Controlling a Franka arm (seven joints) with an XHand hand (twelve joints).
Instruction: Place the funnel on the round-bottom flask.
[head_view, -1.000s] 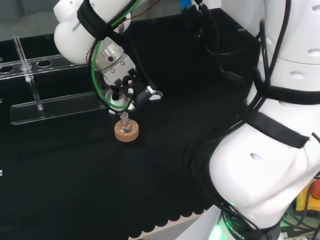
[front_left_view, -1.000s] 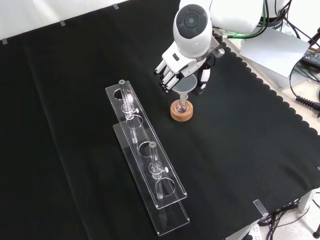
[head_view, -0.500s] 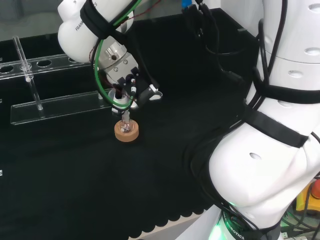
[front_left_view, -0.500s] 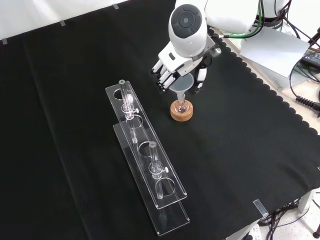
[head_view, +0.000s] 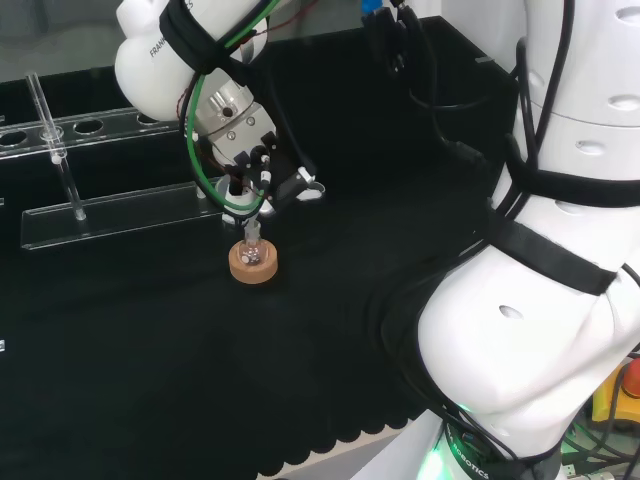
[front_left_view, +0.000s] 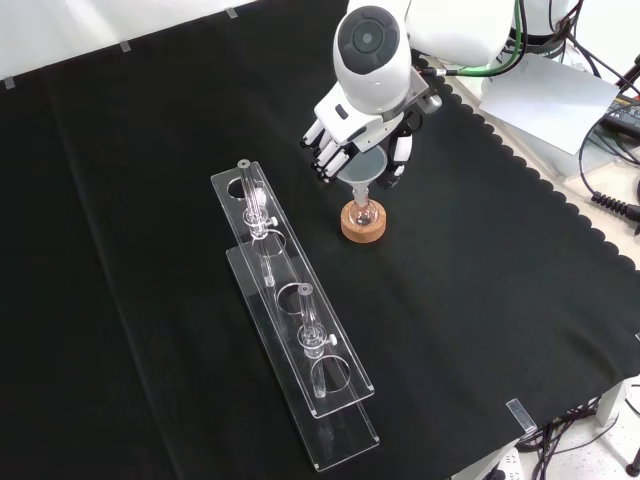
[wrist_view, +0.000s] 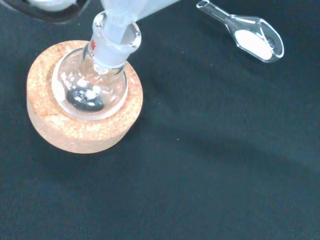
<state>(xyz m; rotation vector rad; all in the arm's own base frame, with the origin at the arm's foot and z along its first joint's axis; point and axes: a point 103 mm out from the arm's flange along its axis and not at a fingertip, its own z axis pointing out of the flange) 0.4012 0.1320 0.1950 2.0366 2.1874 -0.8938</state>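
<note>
Hand (front_left_view: 352, 140) curled round one clear funnel (front_left_view: 365, 170), stem down in the neck of one round-bottom flask (wrist_view: 95, 85) (dark lump inside) on one cork ring (front_left_view: 363, 222). One glass scoop (wrist_view: 247, 34) with white powder nearby; one acrylic rack (front_left_view: 300, 350).

Right under the palm there's a small clear glass round-bottom flask (wrist_view: 91, 90) sitting in a thick tan cork ring stand (wrist_view: 80, 135) on the black cloth (wrist_view: 210, 165). Something dark lies at the flask's bottom. A frosted white funnel stem (wrist_view: 120, 22) pokes into its neck. Well apart from the flask lies a little clear glass scoop (wrist_view: 247, 32) with white powder inside.
</note>
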